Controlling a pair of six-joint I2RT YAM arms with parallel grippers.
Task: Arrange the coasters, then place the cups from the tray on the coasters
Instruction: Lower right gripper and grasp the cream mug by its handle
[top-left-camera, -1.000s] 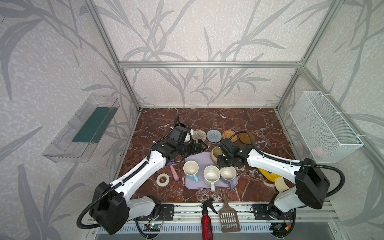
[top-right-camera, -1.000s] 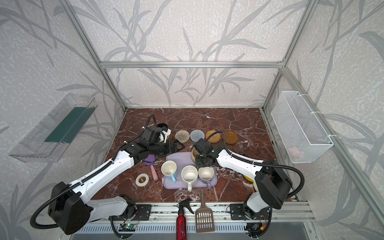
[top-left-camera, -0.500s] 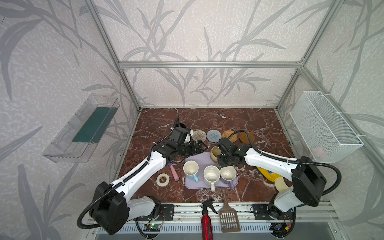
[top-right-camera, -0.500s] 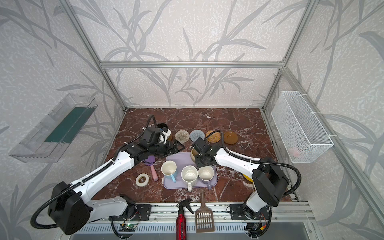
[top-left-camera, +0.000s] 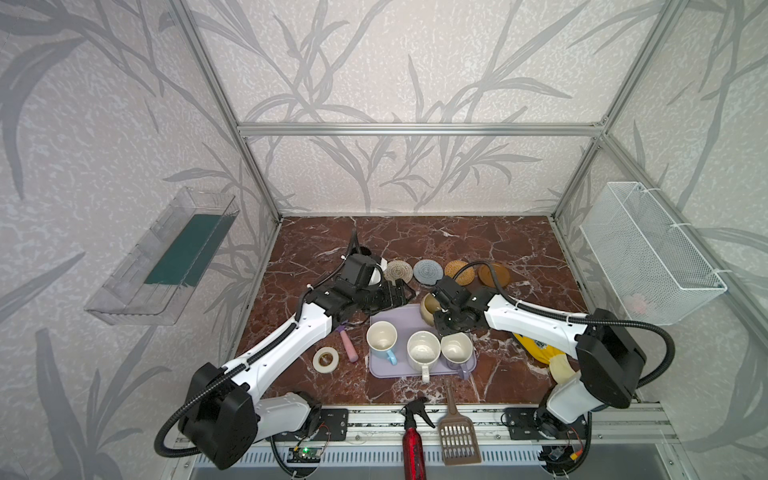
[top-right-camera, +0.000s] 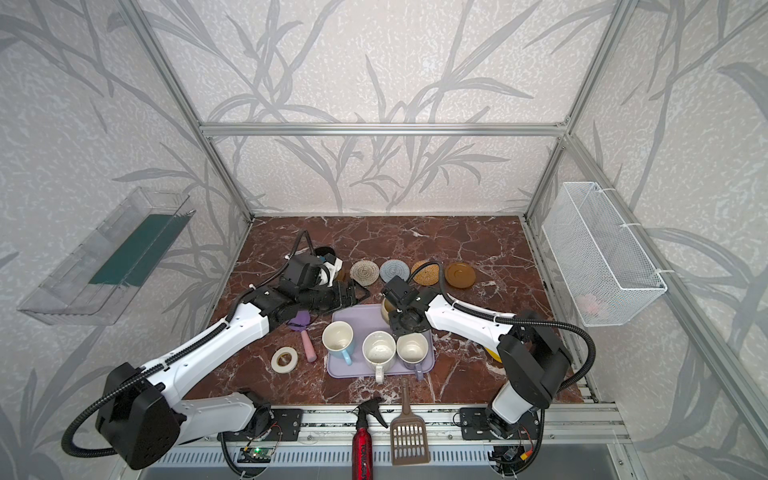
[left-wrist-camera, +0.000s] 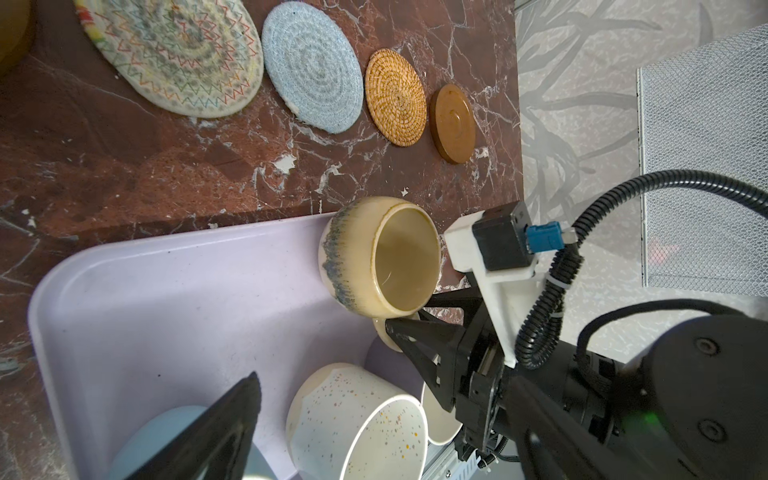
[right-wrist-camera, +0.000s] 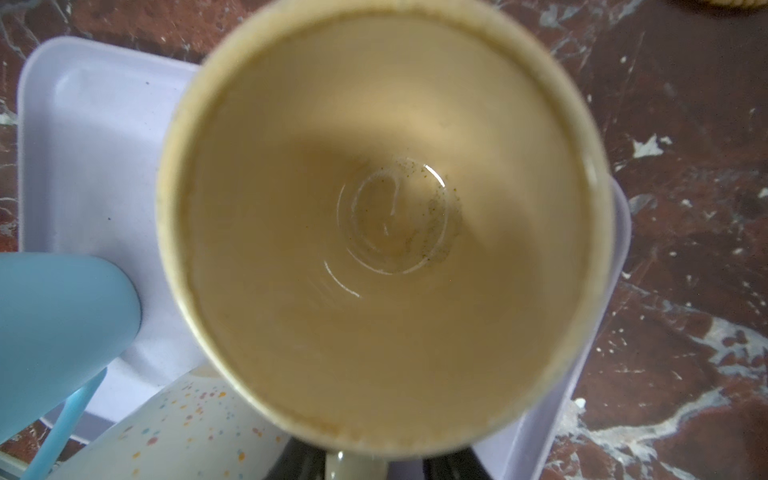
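The lavender tray (top-left-camera: 399, 316) (left-wrist-camera: 174, 299) (right-wrist-camera: 83, 124) holds a beige cup (top-left-camera: 430, 306) (top-right-camera: 388, 307) (left-wrist-camera: 374, 257) (right-wrist-camera: 374, 208) at its far right corner. Nearer stand light blue (top-left-camera: 381, 336), white (top-left-camera: 423, 347) and lavender (top-left-camera: 456, 347) cups. My right gripper (top-left-camera: 441, 319) (left-wrist-camera: 405, 322) (right-wrist-camera: 357, 465) has its fingers either side of the beige cup's handle, with a sliver of gap at one finger. My left gripper (top-left-camera: 399, 291) hangs open by the tray's far left corner; both fingers show. Cream (top-left-camera: 398, 271), grey-blue (top-left-camera: 428, 272), rattan (top-left-camera: 459, 272) and brown (top-left-camera: 493, 274) coasters form a row. A black cup (top-right-camera: 324, 252) peeks out behind the left wrist.
A white tape roll (top-left-camera: 326, 359), a pink stick (top-left-camera: 349, 349) and a purple brush (top-left-camera: 343, 329) lie left of the tray. A yellow cloth (top-left-camera: 536, 349) lies under the right arm. A red spray bottle (top-left-camera: 411, 436) and brown scoop (top-left-camera: 457, 432) sit at the front rail.
The right gripper's jaws have narrowed around the beige cup's handle and the arm has edged slightly left. The cup has not moved. The left arm is still.
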